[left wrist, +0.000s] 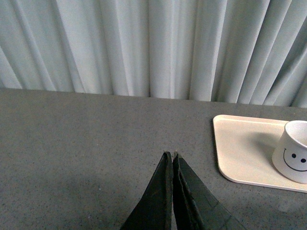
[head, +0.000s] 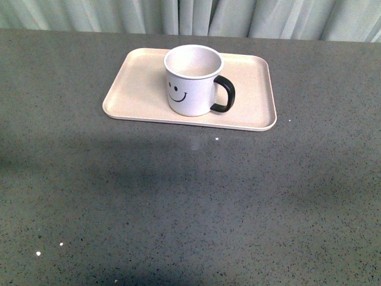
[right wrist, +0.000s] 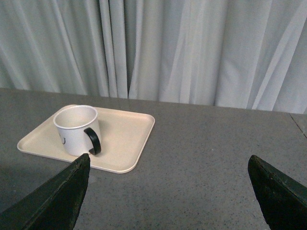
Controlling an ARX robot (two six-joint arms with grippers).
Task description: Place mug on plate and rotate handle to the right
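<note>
There is one mug (head: 191, 83), bearing one handle (head: 226, 94) and one printed smiley face (head: 177, 90). There is one plate (head: 137, 83) and one table (head: 190, 202). Two grippers show, the left gripper (left wrist: 170, 154) and the right gripper (right wrist: 168, 157), each with two fingers (left wrist: 158, 196).

"How much of the mug (left wrist: 293, 158) does the left wrist camera catch?"

"Half at best. The frame edge slices it and the plate (left wrist: 242, 148). The handle (right wrist: 93, 140) is hidden there; only the other views have it."

"And from the right wrist?"

"The smiley print (right wrist: 64, 139) is turned away, just a dark sliver. The right gripper (right wrist: 168, 158) runs off the bottom edge, as does the left gripper (left wrist: 171, 154) in its own view. From the front, the mug covers a stretch of the plate's far rim."
</note>
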